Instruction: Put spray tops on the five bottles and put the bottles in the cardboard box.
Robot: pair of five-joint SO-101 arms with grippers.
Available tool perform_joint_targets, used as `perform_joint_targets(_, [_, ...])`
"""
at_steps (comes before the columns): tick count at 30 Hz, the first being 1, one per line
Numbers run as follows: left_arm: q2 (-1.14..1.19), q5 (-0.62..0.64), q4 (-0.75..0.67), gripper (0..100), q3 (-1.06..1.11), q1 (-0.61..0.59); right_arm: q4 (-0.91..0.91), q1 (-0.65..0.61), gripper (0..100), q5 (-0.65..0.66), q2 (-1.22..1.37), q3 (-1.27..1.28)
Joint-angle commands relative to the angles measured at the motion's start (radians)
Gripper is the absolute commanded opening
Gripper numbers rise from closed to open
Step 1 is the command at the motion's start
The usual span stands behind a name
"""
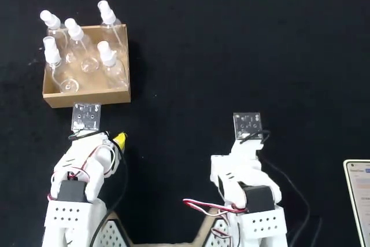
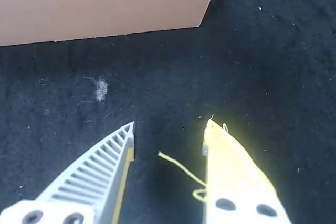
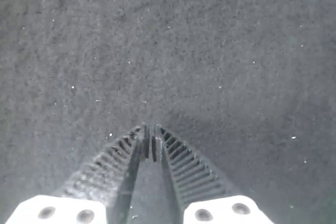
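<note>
Black cloth-covered table (image 1: pixel 243 50) under both arms. Open brown cardboard box (image 1: pixel 87 96) sits just ahead of the left gripper (image 2: pixel 170 127), not touching it. Five clear plastic bottles (image 1: pixel 81 50) stand upright inside the box, white spray tops (image 1: pixel 73 27) fitted. Left gripper: fingers apart, nothing between them. Right gripper (image 3: pixel 150 132): fingers together, empty, well apart from the box.

Clear glossy plastic bottles (image 1: pixel 81 51), matt brown cardboard box (image 1: pixel 87 96), rough black table cloth (image 1: pixel 231 56).

We see a tan cardboard box (image 1: pixel 87 95) at upper left, clear plastic bottles (image 1: pixel 114 72), white spray tops (image 1: pixel 105 52), a black felt tabletop (image 1: pixel 243 56), and the left gripper (image 2: pixel 170 124) with one yellow finger (image 2: pixel 231 166).
</note>
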Motion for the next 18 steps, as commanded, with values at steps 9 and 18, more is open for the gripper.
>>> perform_joint_targets(9, [-0.003, 0.008, 0.003, 21, 0.021, 0.005, 0.008, -0.003, 1.2, -0.008, -0.097, -0.001])
perform_joint_targets(18, [-0.012, 0.008, 0.003, 21, 0.021, 0.004, 0.008, 0.000, 1.2, -0.008, -0.097, -0.001])
